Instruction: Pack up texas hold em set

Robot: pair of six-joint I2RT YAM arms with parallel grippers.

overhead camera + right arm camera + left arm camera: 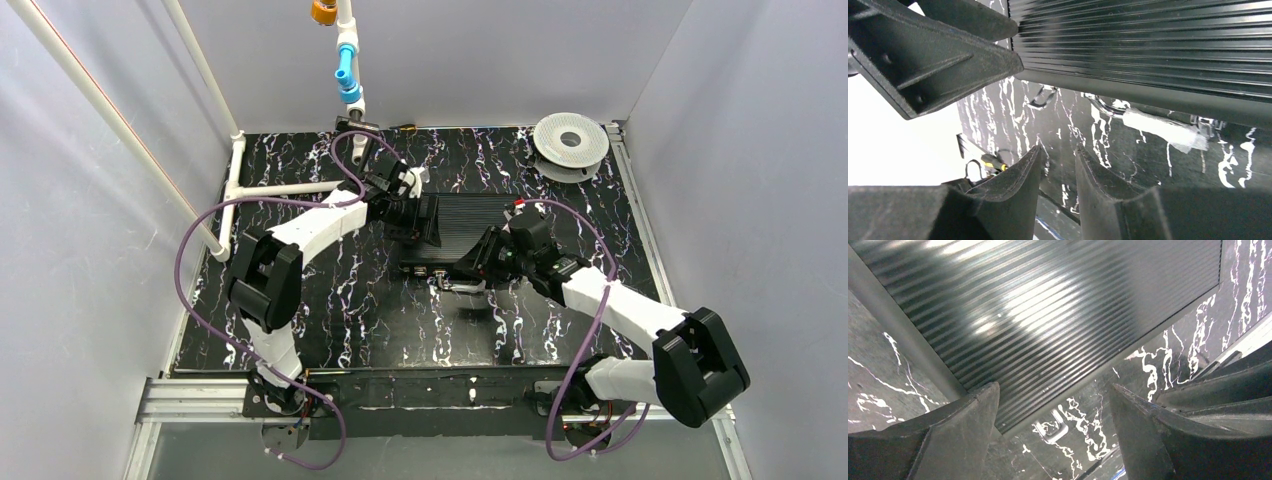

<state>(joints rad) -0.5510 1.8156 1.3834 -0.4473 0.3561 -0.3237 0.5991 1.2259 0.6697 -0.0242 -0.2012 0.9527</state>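
We see the closed black briefcase [480, 215]; our left gripper [1053, 390] hangs spread and empty at its left end; our right gripper [1058, 152], slightly parted, grasps nothing beside its front edge.

Cannot see into the shut briefcase [470, 222]. From above, loses its left end behind the left pincer [425, 220] and its near right corner behind the right pincer [472, 265]; cannot make out either set of fingertips there. In the left wrist view, crops the ribbed lid [1048, 315] at the top and left edges and blurs a small silver fitting [1050, 429] by its rim: latch or not, cannot tell. In the right wrist view, half hides the taped handle [1158, 129] under the case's rim. Too small to name: a yellow and black thing [994, 162] at lower left.
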